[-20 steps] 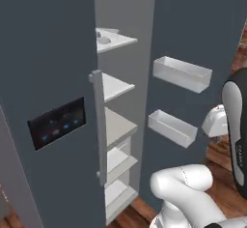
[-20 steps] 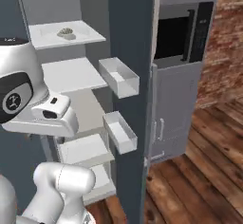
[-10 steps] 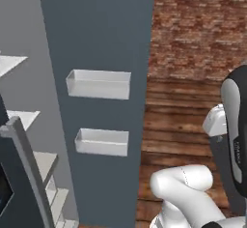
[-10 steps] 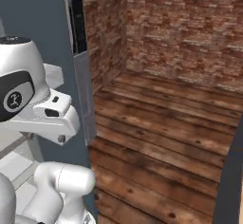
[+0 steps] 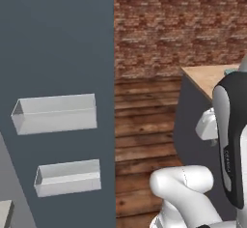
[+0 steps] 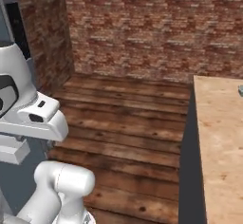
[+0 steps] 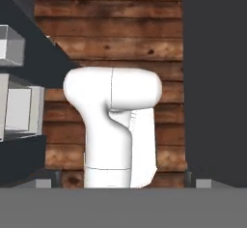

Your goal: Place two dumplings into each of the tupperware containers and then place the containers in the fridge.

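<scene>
carefully, with jaws released and empty, steer clear of the fridge (image 5: pixel 58 53) door at nine o'clock, toward the counter (image 6: pixel 220 137) at three.

The fridge (image 5: pixel 58 53) door runs off the left base view's top and left edges. The counter (image 6: pixel 220 142) is cut by the right edge; a small teal scrap (image 6: pixel 240 90) there is unidentifiable.

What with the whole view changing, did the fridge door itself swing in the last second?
Cannot tell. The fridge door slid left in the left base view, but so did the brick wall beside it: the base turned.
</scene>
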Controlling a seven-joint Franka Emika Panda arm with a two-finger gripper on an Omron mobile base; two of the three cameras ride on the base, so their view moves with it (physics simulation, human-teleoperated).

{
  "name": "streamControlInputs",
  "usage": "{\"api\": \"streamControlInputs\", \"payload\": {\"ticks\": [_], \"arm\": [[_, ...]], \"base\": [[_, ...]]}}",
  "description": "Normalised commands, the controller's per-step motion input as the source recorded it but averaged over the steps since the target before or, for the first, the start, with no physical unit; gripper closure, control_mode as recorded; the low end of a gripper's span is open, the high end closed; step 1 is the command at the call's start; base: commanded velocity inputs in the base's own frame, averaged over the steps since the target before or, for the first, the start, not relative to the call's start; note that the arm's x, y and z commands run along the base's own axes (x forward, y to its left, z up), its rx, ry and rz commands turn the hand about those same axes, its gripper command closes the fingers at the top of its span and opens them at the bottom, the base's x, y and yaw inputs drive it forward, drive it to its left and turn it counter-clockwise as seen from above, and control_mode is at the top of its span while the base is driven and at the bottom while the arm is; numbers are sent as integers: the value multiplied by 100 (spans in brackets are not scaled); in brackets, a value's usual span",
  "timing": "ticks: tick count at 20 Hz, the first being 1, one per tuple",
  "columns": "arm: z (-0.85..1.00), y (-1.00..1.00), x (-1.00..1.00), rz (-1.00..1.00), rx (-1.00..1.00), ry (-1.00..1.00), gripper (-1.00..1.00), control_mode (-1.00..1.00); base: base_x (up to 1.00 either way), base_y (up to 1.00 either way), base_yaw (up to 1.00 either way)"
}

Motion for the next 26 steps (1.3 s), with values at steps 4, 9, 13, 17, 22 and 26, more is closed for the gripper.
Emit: {"api": "streamControlInputs", "payload": {"ticks": [4,9,13,17,22,26], "arm": [[0,0,0,0,0,0,-100,100],[0,0,0,0,0,0,-100,100],[0,0,0,0,0,0,-100,100],[0,0,0,0,0,0,-100,100],[0,0,0,0,0,0,-100,100],[0,0,0,0,0,0,-100,100]], "base": [[78,-82,0],[91,-34,-2],[100,1,-2],[100,1,-2],[100,14,-6],[100,49,-10]]}}
